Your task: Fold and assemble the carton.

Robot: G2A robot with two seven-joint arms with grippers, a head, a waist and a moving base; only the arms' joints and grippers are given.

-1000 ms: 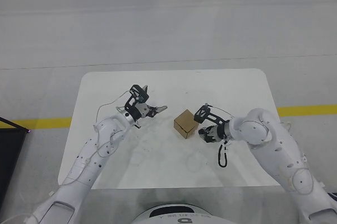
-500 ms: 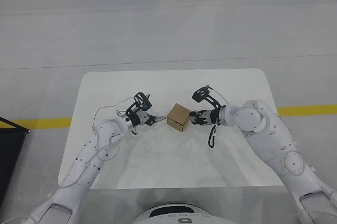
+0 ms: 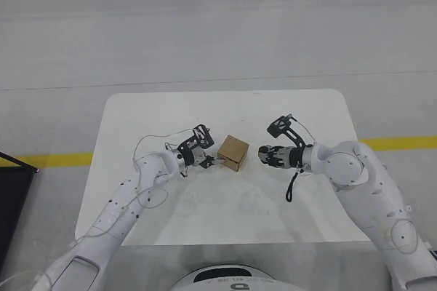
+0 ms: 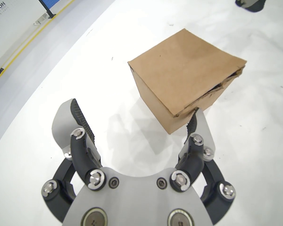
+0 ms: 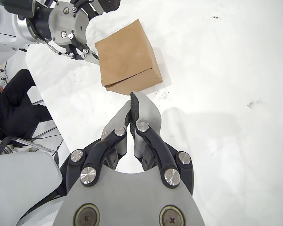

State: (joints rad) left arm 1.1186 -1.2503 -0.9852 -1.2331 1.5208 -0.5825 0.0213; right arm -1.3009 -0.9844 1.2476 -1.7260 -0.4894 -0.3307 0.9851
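In the top view, the brown cardboard carton (image 3: 235, 151) is seen closed up near the middle of the white table (image 3: 131, 116), between the left gripper (image 3: 208, 158) and the right gripper (image 3: 264, 154).

In the left wrist view, the left fingers are spread wide and nothing is gripped. One fingertip (image 4: 195, 118) is set against a lower corner of the carton.

In the right wrist view, the right fingers (image 5: 145, 109) are pressed together and empty, just short of the carton.
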